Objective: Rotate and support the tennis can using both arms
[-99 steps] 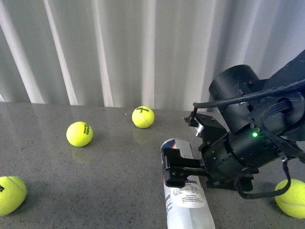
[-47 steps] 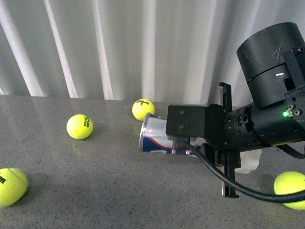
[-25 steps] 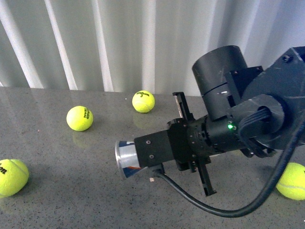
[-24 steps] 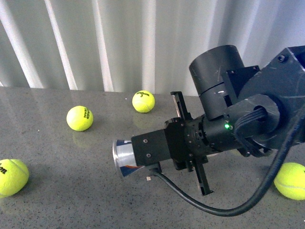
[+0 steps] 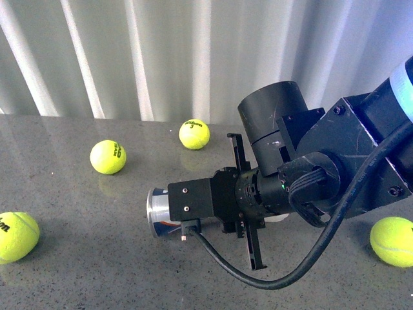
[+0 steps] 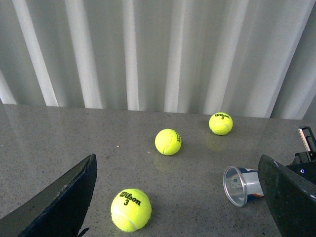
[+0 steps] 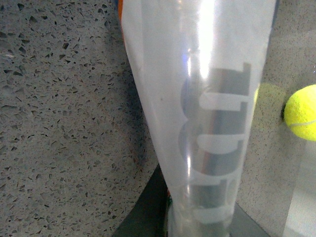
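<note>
The tennis can (image 5: 158,212) lies level just over the grey table, its silver-rimmed end pointing left; only that end and a strip of navy label show past my right gripper (image 5: 193,201), which is shut on it. In the right wrist view the clear, white-labelled can (image 7: 197,98) fills the middle, running away from the camera, with a dark finger (image 7: 143,217) beside it. In the left wrist view the can's rim end (image 6: 239,185) lies on the right. My left gripper (image 6: 177,212) is open and empty, well apart from the can, its black fingers (image 6: 64,197) at both edges.
Yellow tennis balls lie on the table: one (image 5: 108,157) at the left middle, one (image 5: 194,134) by the white curtain, one (image 5: 16,236) at the left edge, one (image 5: 392,240) at the right. The nearest ball (image 6: 131,210) lies ahead of the left gripper. A thick black cable (image 5: 271,281) hangs below the right arm.
The right arm has swung the can from pointing away from the camera to pointing left, then carried it slightly further left over the table. The balls have not moved.
</note>
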Robot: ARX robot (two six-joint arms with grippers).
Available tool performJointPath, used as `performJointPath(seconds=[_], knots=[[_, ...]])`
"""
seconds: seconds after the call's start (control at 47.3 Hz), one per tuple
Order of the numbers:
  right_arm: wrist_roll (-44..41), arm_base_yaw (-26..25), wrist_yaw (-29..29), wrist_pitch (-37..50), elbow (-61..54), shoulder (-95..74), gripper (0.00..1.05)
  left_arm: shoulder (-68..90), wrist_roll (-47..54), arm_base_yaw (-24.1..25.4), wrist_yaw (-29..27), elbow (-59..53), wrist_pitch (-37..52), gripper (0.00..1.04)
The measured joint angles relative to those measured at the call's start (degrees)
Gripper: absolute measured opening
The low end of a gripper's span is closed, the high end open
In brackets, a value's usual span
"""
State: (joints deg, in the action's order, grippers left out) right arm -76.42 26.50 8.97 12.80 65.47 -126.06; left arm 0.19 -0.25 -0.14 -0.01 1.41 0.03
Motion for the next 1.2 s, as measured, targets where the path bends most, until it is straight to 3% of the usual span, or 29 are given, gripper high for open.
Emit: performJointPath(seconds=[0.317,0.528,0.782,0.93,1.056,1.12,1.204], knots=[[5.14,-0.79,1.99,0.11,-2.99,0.79,0.55,0.0,0.0,0.0,0.0,0.0,0.0,0.98],[10.54,-0.46,4.94,0.0,-6.88,7.54,0.99,-0.02,0.0,0.0,0.0,0.0,0.0,0.98],[20.85,0.07,6.56,-0.04,-10.45,14.73,0.98,-0.02,0.0,0.0,0.0,0.0,0.0,0.98],[33.27,-0.2,4.0,-0.09,-10.69,20.9,0.98,0.0,0.0,0.0,0.0,0.0,0.0,0.98],[58.77,-3.26,-6.99,-2.23,-11.72,29.9,0.98,-0.02,0.0,0.0,0.0,0.0,0.0,0.98],[70.77,-5.79,-9.09,-2.23,-15.61,35.15,0.98,0.0,0.0,0.0,0.0,0.0,0.0,0.98],[80.48,-8.26,-13.44,-0.07,-22.75,42.6,0.98,0.0,0.02,0.0,0.0,0.0,0.0,0.98]])
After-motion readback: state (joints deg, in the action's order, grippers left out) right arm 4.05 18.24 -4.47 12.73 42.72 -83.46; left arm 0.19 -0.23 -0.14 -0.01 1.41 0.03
